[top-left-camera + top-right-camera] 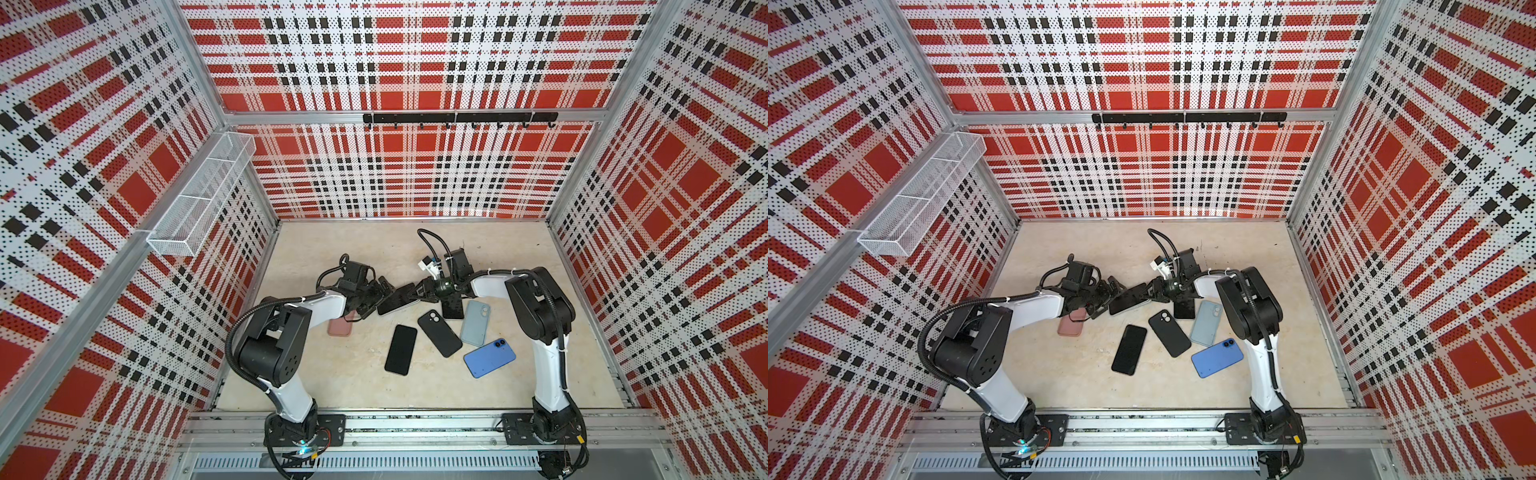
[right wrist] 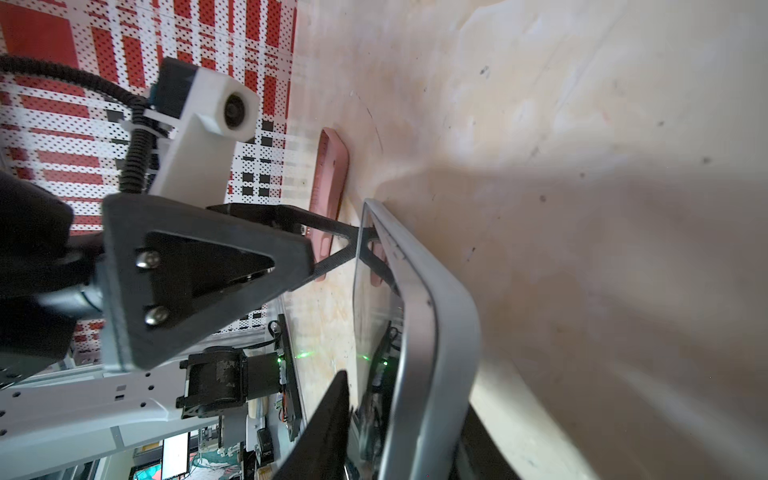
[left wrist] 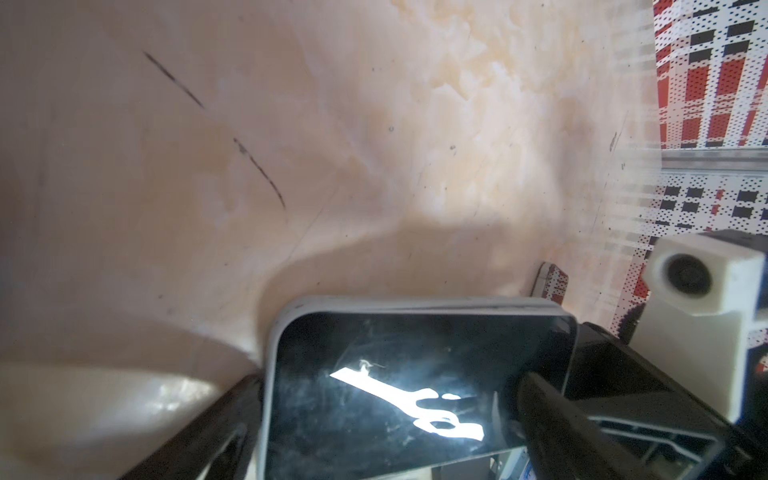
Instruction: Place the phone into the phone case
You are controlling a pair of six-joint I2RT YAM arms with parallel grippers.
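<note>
A phone point(image 1: 397, 300) with a dark screen and a light grey rim that looks like a case hangs tilted above the table between both grippers. My right gripper point(image 1: 417, 291) is shut on one end, one finger point(image 2: 328, 419) on the screen side and the other behind the grey rim point(image 2: 432, 332). My left gripper point(image 1: 380, 293) stands open at the other end. One of its fingers point(image 3: 216, 419) is in front of the screen, the other just past the phone's edge. A pink case point(image 1: 340, 327) lies partly under the left arm and shows behind the phone point(image 2: 330, 178).
On the table point(image 1: 340, 374) lie a black phone point(image 1: 401, 350), a black case with a camera cutout point(image 1: 439, 332), a grey-blue case point(image 1: 476, 323), a blue phone point(image 1: 489, 357) and another dark phone point(image 1: 452, 308) below the right wrist. A mesh basket point(image 1: 199, 195) hangs on the left wall.
</note>
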